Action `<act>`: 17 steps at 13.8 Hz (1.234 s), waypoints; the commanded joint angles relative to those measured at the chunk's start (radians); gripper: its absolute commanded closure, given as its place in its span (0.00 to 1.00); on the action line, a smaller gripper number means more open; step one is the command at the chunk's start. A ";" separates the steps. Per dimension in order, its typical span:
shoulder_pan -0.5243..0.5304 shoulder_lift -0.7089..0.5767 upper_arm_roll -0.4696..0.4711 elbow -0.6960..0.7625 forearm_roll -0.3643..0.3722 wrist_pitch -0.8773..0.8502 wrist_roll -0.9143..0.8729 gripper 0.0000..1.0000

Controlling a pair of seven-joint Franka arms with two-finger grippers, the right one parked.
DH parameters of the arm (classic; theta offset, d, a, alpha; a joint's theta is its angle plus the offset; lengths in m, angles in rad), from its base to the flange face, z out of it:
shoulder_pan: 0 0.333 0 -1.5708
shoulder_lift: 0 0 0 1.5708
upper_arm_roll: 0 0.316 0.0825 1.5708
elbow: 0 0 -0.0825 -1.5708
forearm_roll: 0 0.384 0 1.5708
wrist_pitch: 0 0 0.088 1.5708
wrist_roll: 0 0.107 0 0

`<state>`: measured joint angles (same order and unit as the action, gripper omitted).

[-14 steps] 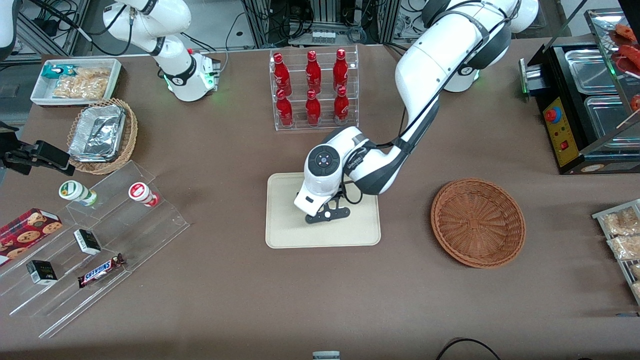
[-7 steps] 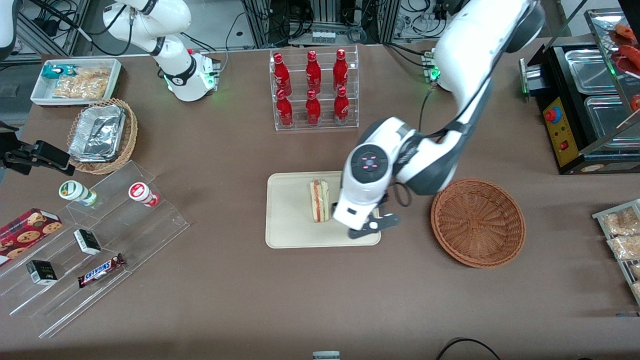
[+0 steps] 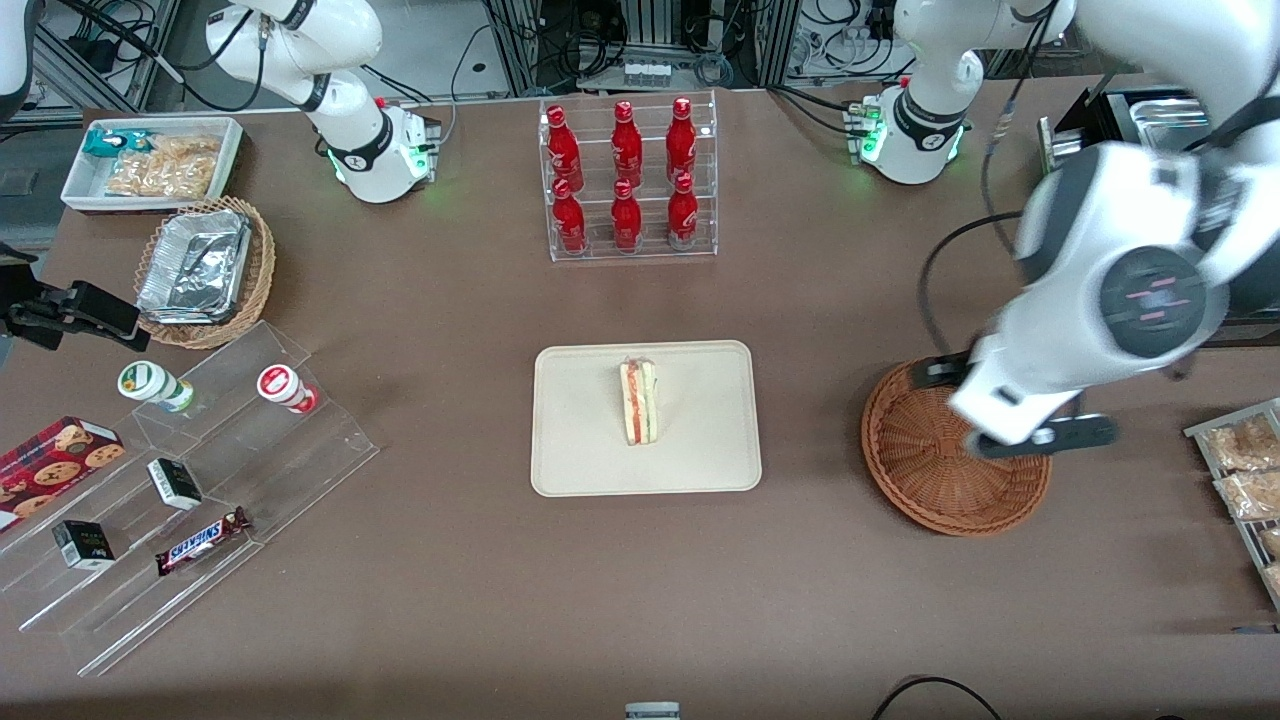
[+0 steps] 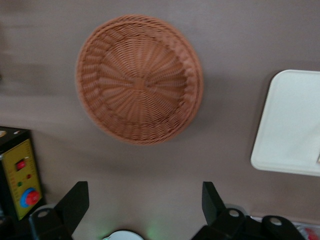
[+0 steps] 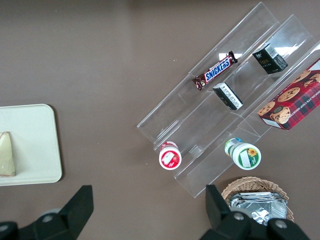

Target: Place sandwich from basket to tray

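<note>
The sandwich [image 3: 639, 402], a white wedge with red and green layers, lies on the cream tray [image 3: 580, 460], near its middle; the right wrist view shows the sandwich's [image 5: 6, 154] edge on the tray [image 5: 35, 145]. The reddish-brown wicker basket [image 3: 930, 480] stands beside the tray toward the working arm's end and holds nothing. My gripper [image 3: 1010, 425] hangs high over the basket's rim, well away from the sandwich. The left wrist view shows the gripper [image 4: 144, 202] open and holding nothing, looking down on the basket [image 4: 137, 80] and a corner of the tray [image 4: 292, 125].
A clear rack of red bottles [image 3: 628, 180] stands farther from the front camera than the tray. A black appliance [image 3: 1140, 250] and a rack of snack packets [image 3: 1240, 470] flank the basket. Acrylic steps with snacks [image 3: 190, 480] and a tan basket of foil trays [image 3: 205, 270] lie toward the parked arm's end.
My gripper has let go of the sandwich on the tray, risen, and swung sideways to above the basket. The sandwich stays where it was set.
</note>
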<state>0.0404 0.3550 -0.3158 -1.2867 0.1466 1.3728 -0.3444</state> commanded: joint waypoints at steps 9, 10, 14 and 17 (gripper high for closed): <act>0.070 -0.360 -0.019 -0.342 -0.045 -0.055 0.071 0.00; 0.076 -0.355 -0.017 -0.324 -0.067 -0.061 0.071 0.00; 0.079 -0.312 -0.012 -0.252 -0.085 -0.067 0.071 0.00; 0.081 -0.294 -0.009 -0.218 -0.085 -0.070 0.068 0.00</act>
<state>0.1122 0.0406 -0.3244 -1.5442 0.0742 1.3053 -0.2842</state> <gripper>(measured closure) 0.000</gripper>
